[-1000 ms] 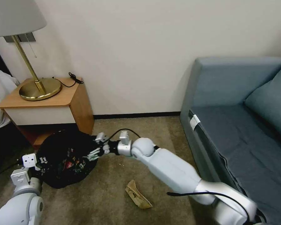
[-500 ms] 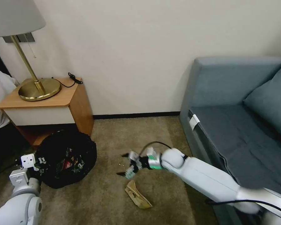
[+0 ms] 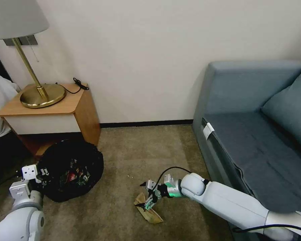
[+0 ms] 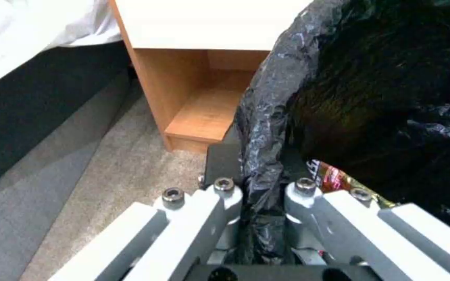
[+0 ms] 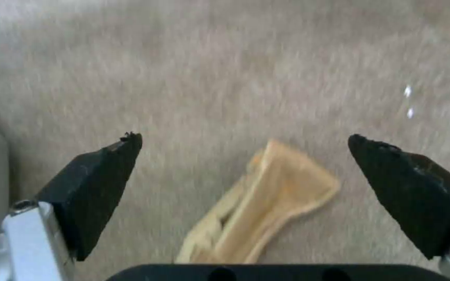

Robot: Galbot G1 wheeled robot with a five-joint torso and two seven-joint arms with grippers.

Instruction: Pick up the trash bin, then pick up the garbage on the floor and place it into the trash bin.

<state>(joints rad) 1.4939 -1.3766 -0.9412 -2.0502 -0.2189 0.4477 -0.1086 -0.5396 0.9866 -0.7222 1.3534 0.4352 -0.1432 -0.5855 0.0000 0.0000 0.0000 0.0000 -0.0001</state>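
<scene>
The right gripper [image 5: 245, 148] is spread wide above the tan wrapper [image 5: 259, 207] on the carpet [image 3: 123, 147]; the trash bin [image 3: 70, 167], far left, is pinched by the left gripper [image 4: 260, 187]. The flat wrapper could be missed.

Bare carpet [image 3: 130, 157] (sofa [image 3: 257, 140] rightward) rings the tan wrapper [image 3: 150, 211].

Glossy crinkled plastic lines the trash bin [image 3: 70, 169]; matt papery tan wrapper [image 5: 259, 208] on rough carpet [image 3: 123, 150].
</scene>
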